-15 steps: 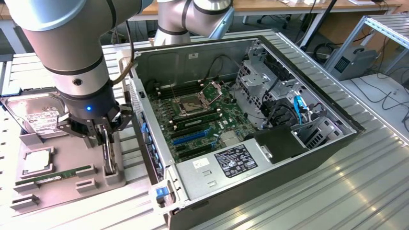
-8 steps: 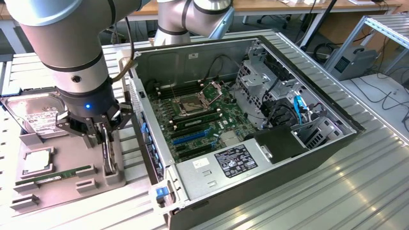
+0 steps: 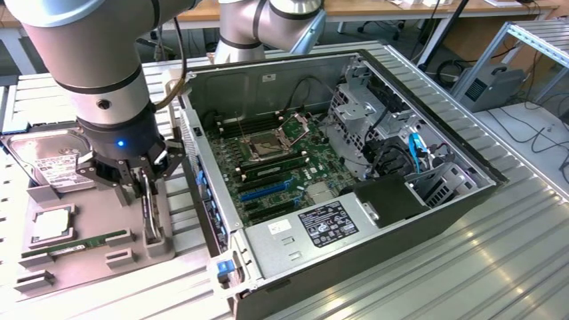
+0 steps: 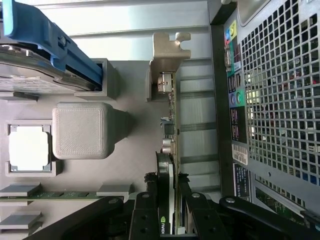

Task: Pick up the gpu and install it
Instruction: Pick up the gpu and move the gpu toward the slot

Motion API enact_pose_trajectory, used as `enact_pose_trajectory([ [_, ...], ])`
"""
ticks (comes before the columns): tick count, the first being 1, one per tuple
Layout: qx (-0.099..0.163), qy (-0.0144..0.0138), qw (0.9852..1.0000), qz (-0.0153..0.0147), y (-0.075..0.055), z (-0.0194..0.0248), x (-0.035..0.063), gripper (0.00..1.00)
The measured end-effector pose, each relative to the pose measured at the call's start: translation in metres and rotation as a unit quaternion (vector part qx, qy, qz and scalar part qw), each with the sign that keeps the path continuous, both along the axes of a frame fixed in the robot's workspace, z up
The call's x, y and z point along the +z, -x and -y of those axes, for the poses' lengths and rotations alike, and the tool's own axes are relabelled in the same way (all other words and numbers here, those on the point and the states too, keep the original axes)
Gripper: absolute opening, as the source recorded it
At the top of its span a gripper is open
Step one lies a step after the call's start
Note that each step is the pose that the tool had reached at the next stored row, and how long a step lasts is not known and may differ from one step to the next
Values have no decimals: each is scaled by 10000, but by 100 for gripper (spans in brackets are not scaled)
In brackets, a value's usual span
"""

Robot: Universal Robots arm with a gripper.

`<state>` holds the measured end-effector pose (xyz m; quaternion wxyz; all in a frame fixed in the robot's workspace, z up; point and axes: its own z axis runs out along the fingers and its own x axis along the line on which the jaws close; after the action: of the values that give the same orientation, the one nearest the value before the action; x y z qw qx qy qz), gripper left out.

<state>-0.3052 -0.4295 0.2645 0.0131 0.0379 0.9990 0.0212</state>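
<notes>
One gpu (image 4: 164, 159) stands on edge between the single gripper's (image 4: 166, 180) two fingers (image 4: 149, 192), which clamp its faces.

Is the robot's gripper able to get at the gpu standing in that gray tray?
Yes, it seems so. The gripper is down on the gpu, a finger against each face, apparently clamping it. Nothing sits between them: the gray block and the computer case stand off to either side.
</notes>
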Motion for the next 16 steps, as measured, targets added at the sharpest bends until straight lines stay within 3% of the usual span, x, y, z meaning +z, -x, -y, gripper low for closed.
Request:
enact_pose_trajectory([
  [16, 0, 1, 10000, 0, 0, 0, 136, 27],
])
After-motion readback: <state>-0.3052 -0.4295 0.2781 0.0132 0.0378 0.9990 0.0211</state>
